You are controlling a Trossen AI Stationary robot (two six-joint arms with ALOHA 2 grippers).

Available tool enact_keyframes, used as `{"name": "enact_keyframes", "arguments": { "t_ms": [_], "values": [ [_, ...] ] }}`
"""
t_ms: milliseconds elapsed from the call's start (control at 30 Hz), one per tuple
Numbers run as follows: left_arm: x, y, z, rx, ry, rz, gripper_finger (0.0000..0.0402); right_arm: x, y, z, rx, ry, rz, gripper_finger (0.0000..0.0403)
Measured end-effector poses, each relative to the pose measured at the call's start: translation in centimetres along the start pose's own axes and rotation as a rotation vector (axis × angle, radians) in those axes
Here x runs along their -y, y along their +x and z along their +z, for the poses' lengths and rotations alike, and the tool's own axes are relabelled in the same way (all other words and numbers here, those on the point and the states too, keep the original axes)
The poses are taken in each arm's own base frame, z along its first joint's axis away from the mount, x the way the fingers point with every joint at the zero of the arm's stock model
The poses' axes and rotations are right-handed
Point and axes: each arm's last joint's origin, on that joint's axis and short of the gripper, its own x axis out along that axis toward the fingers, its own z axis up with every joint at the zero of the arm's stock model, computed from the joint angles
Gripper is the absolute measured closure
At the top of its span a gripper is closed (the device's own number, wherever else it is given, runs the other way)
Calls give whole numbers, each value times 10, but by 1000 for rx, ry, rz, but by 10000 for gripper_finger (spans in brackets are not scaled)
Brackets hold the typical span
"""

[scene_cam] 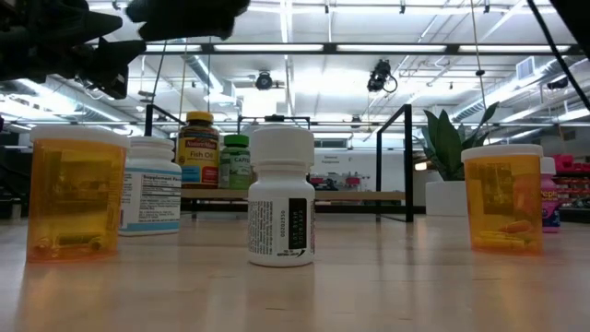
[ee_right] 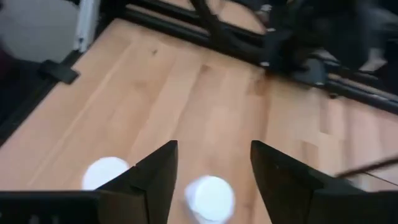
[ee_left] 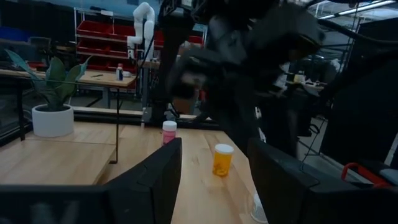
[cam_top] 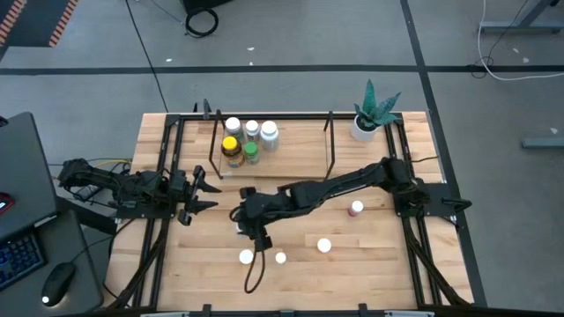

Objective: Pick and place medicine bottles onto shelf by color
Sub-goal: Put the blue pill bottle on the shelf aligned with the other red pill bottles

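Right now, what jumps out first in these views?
The right arm stretches across the table, its open claw hovering over a white-capped bottle. Five bottles cluster on the shelf, including the yellow-capped bottle and green-capped bottle. The left claw waits open beside the shelf.

A potted plant [cam_top: 374,113] stands at a far corner of the wooden tabletop [cam_top: 370,255]. Beside the tabletop lie a keyboard [cam_top: 18,260] and a mouse [cam_top: 57,283].

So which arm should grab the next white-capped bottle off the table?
Right. The right gripper is open directly above a white-capped bottle; the left gripper waits open by the shelf.
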Motion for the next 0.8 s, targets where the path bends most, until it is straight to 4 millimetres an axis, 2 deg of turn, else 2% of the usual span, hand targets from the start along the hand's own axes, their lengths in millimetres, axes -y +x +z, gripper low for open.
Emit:
{"name": "enact_keyframes", "arguments": {
  "t_ms": [200, 500, 800],
  "values": [
    [0, 0, 0, -1, 0, 0, 203, 6, 25, -1, -59, -11, 50, 156],
    [0, 0, 0, 0, 0, 0, 208, 14, 61, -28, -165, -46, 90, 138],
    [0, 0, 0, 0, 0, 0, 207, 19, 61, -34, -185, -41, 137, 138]
  ]
}}
